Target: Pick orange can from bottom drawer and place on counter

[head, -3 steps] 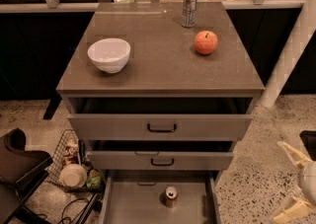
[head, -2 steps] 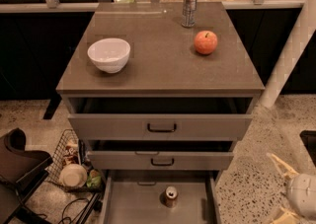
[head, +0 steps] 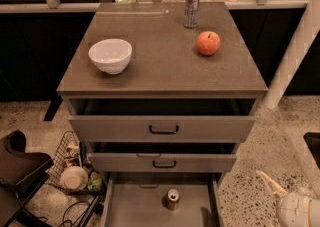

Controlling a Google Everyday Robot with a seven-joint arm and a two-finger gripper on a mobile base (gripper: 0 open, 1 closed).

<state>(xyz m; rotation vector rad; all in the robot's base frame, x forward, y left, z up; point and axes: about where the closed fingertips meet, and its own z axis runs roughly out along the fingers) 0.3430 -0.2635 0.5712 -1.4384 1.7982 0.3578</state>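
Observation:
The orange can [head: 173, 199] stands upright on the grey floor of the open bottom drawer [head: 130, 208], near its back middle, silver top showing. The counter [head: 160, 66] is the flat grey-brown top of the cabinet. My gripper [head: 274, 186] is at the lower right edge of the view, over the speckled floor, to the right of the bottom drawer and well apart from the can. It holds nothing that I can see.
On the counter sit a white bowl [head: 110, 55], a red-orange apple [head: 208, 42] and a tall slim silver can [head: 191, 7]. The two upper drawers [head: 162, 129] are partly open. A wire basket [head: 75, 168] and a dark chair [head: 20, 171] stand on the left. A white post [head: 292, 56] is on the right.
My gripper has sunk lower and moved left, in from the right edge of the view. The can, the drawers and the things on the counter have not moved.

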